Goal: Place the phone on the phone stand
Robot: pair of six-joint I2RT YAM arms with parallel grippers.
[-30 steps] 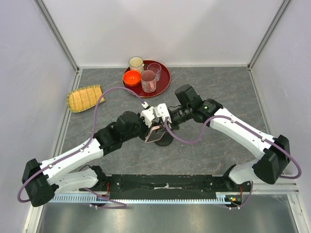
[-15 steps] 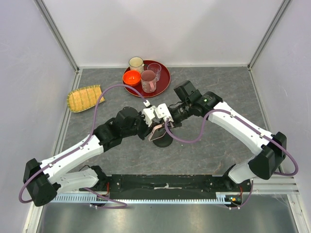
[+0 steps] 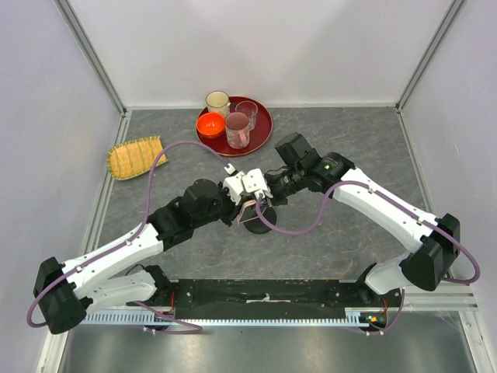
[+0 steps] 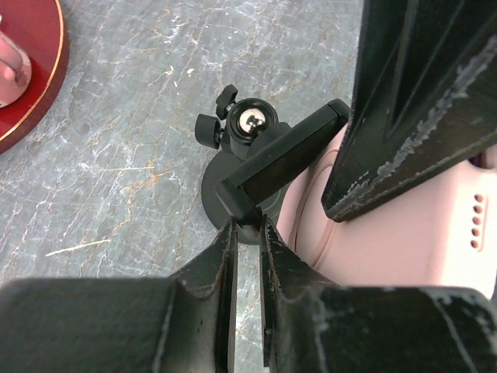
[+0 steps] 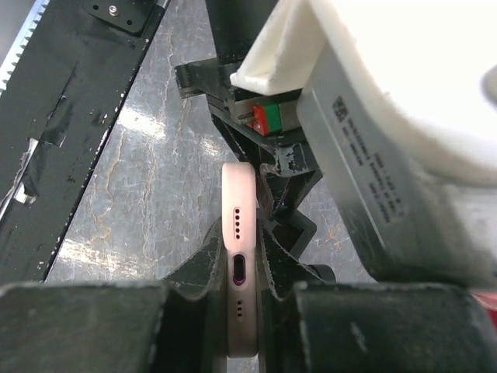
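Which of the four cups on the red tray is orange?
The cup at the tray's left edge; the others are a cream mug, a pink mug and a clear glass.

Robot lab cell, white panel walls (image 3: 256, 47), aluminium framing (image 3: 92, 58), grey tabletop (image 3: 349, 140)

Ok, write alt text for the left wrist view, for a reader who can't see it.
The left gripper pinches the black holder of the phone stand at its lower end, over the grey marbled table. The phone, in its pale pink case, sits just right of the holder, and one finger of the right gripper fills the upper right.
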